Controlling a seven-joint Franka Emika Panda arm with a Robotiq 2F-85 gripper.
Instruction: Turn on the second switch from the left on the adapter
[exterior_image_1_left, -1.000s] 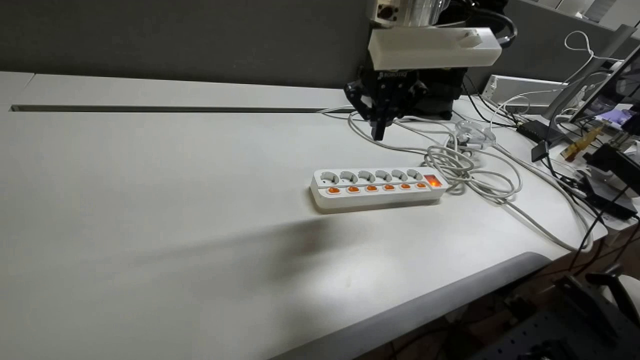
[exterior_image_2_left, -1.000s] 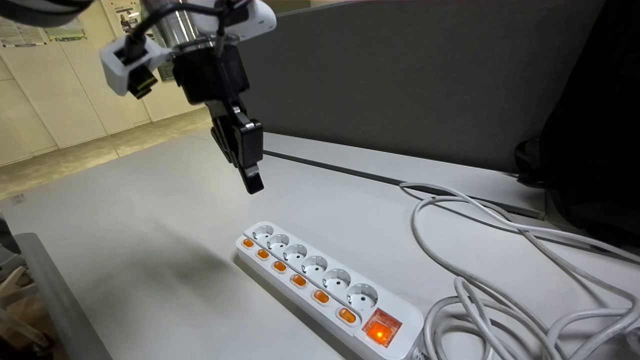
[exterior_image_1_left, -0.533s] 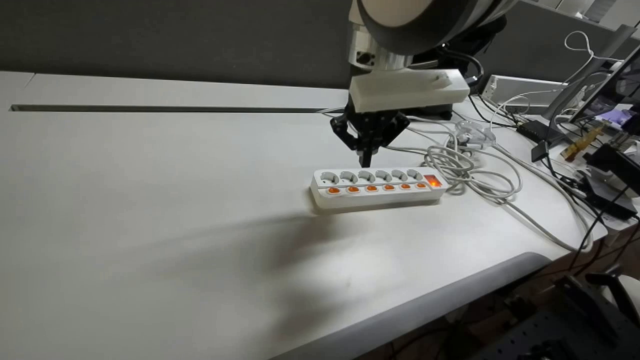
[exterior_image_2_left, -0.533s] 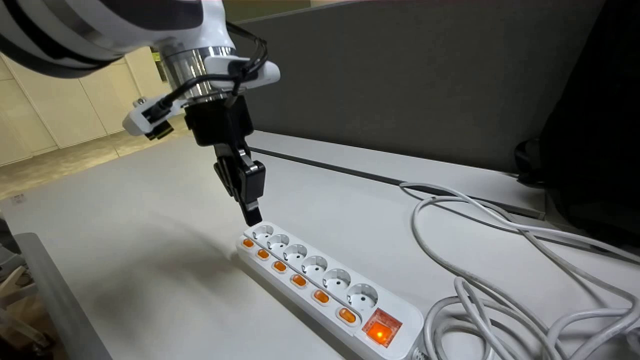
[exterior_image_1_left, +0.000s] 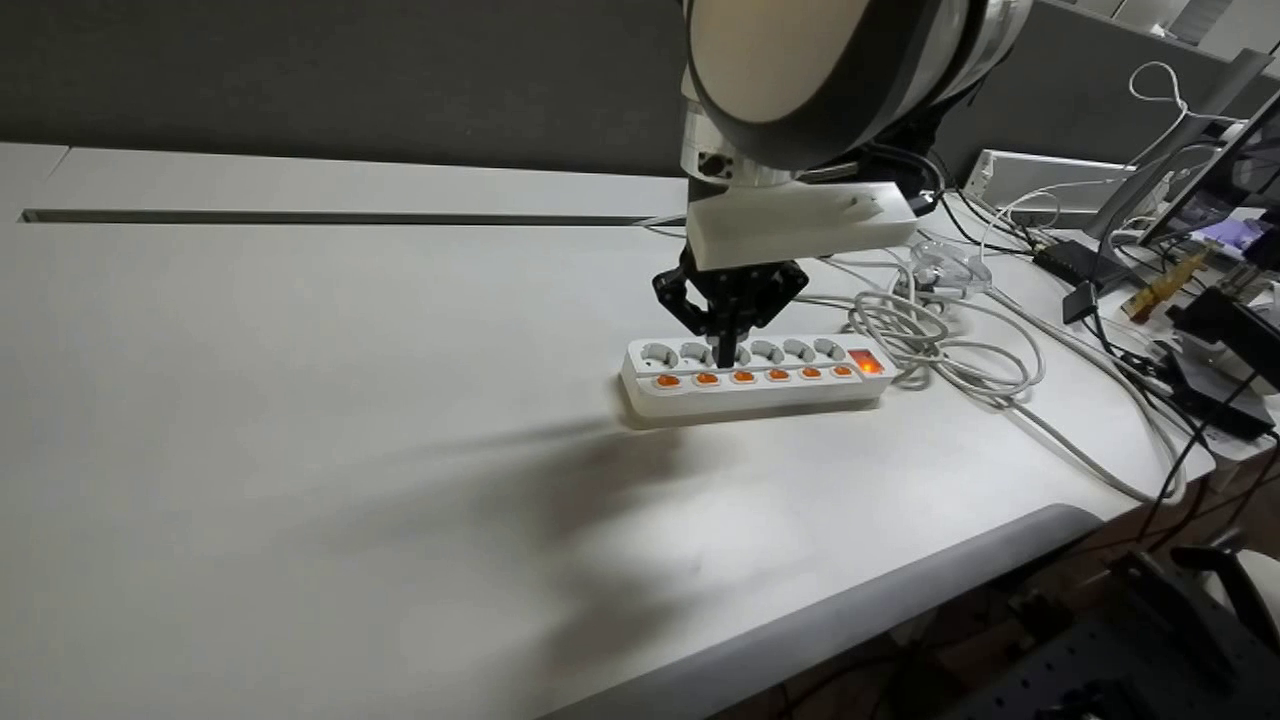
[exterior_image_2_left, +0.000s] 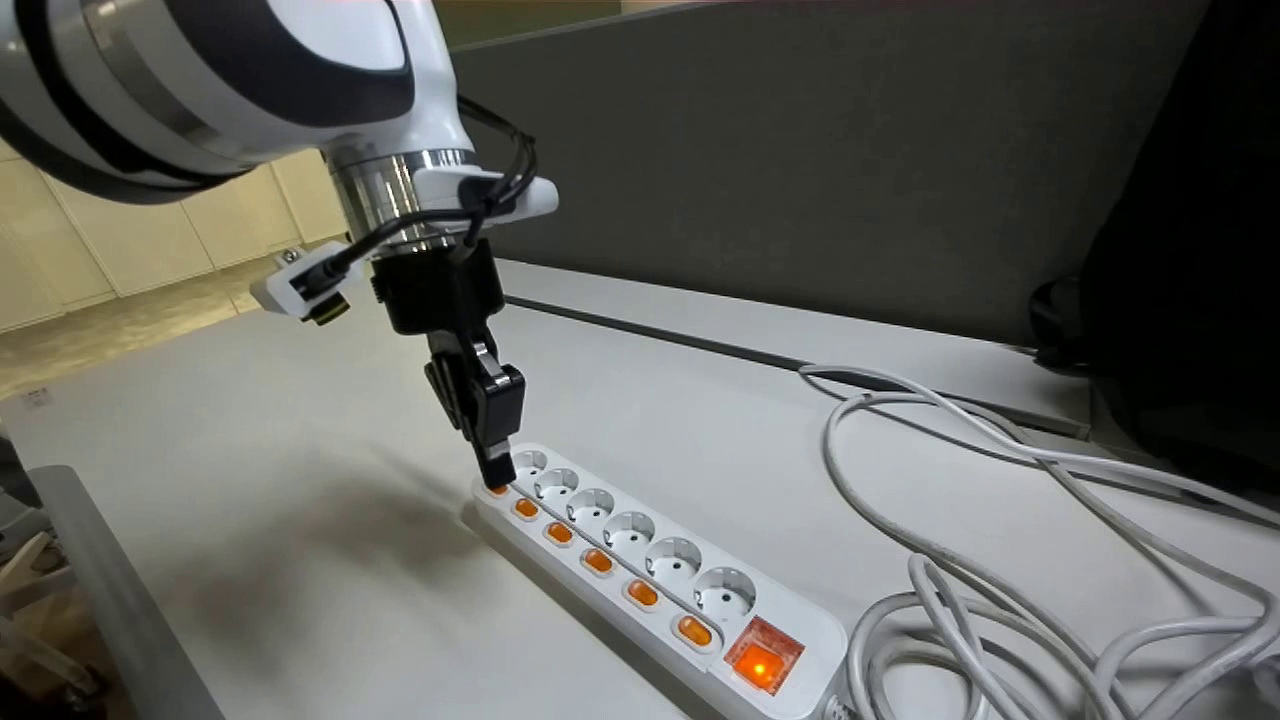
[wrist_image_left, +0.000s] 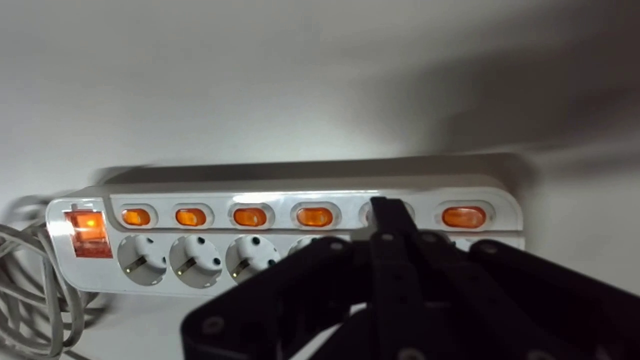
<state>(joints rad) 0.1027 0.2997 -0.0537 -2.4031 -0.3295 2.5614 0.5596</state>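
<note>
The adapter (exterior_image_1_left: 760, 400) is a long white strip lying on the desk, with a row of sockets and orange switches. It also shows in an exterior view (exterior_image_2_left: 815, 635) and in the wrist view (wrist_image_left: 92, 277). The second switch (exterior_image_1_left: 706, 379) shows orange in both exterior views (exterior_image_2_left: 526, 508). In the wrist view, my gripper (wrist_image_left: 392, 202) covers nearly all of it. My gripper is shut and empty, pointing down, with its fingertips over the left part of the strip in both exterior views (exterior_image_1_left: 725, 362) (exterior_image_2_left: 498, 478). I cannot tell whether the fingertips touch the strip.
A large lit orange-red switch (exterior_image_1_left: 866, 361) sits at the strip's cord end. A tangle of white cables (exterior_image_1_left: 900, 325) lies beside that end. A dark partition (exterior_image_1_left: 350, 90) stands behind the desk. A monitor and black devices stand at the far right in an exterior view.
The arm has moved down and towards the strip. The fingertips went from well above and behind it to over its left part. The gripper stays shut and the strip has not moved.
</note>
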